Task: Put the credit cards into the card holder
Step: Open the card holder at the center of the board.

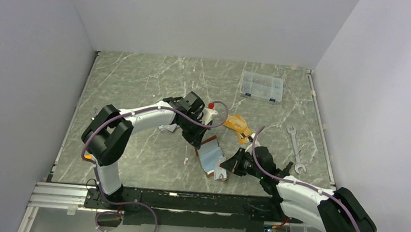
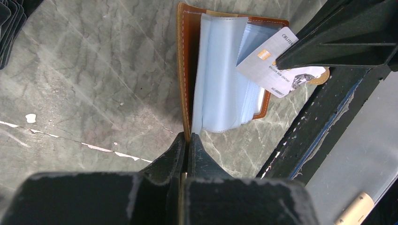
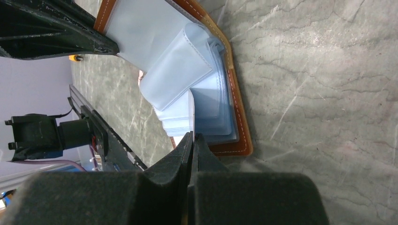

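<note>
A grey-green marbled table [image 1: 139, 82] with white veins and scuffs. An open tan card holder [image 1: 211, 157] with clear sleeves lies near its middle, orange cards [image 1: 238, 125] just beyond it. A clear compartment box [image 1: 260, 87] sits far right, a wrench [image 1: 296, 149] near the right edge. Some black cards [image 2: 8, 23] lie apart from the holder.

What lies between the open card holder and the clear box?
The orange-gold cards lie between card holder and clear box; the top view shows it.
</note>
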Robot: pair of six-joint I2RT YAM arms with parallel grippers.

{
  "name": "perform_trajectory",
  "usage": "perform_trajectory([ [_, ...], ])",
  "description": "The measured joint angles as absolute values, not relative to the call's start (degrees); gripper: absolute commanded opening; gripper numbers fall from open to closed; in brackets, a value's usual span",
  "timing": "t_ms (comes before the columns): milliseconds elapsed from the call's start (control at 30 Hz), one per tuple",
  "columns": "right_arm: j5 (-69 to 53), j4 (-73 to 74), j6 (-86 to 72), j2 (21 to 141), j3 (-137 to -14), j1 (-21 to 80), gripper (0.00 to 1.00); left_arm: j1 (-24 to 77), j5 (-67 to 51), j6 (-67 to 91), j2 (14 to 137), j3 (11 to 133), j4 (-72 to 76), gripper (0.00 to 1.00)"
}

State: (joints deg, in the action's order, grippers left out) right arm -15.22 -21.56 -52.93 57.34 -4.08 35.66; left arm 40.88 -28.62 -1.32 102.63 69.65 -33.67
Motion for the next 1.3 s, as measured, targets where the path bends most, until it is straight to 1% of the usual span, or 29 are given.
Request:
perform_trajectory([
  [400, -12.47, -21.69, -53.21, 55.61, -3.27, 35.70, 0.00, 40.95, -28.64, -1.32, 102.63, 69.65, -33.67, 0.00],
  [600, -12.43, -25.87, -53.60, 59.05, -3.25, 35.70, 0.00, 41.10, -28.62, -1.32, 102.63, 69.65, -33.67, 0.00],
  [733, -12.49, -26.24, -53.10, 60.27, -5.37, 35.70, 0.00, 41.12, -28.67, -1.26, 102.63, 69.65, -33.63, 0.00],
  [833, -12.58, -26.44, -52.60, 61.14, -7.49, 35.70, 0.00, 41.43, -28.73, -0.95, 102.63, 69.60, -33.58, 0.20],
  [900, -12.78, -27.16, -52.29, 62.08, -8.64, 35.70, 0.00, 41.63, -29.10, -0.58, 102.63, 69.38, -33.26, 0.28],
  [967, -13.15, -28.34, -52.18, 63.44, -9.17, 35.70, 0.00, 41.67, -29.93, 0.08, 102.61, 68.64, -32.71, 0.32],
  [1100, -14.26, -30.79, -52.27, 67.83, -9.21, 35.70, 0.00, 41.58, -32.08, 1.39, 102.59, 66.37, -31.73, 0.36],
  [1233, -15.29, -33.04, -52.56, 71.05, -9.21, 35.70, 0.00, 40.75, -34.35, 2.26, 102.59, 65.82, -31.44, 0.45],
  [1300, -15.59, -34.37, -52.73, 72.01, -9.21, 35.70, 0.00, 40.18, -34.85, 2.61, 102.59, 65.60, -30.59, 0.46],
])
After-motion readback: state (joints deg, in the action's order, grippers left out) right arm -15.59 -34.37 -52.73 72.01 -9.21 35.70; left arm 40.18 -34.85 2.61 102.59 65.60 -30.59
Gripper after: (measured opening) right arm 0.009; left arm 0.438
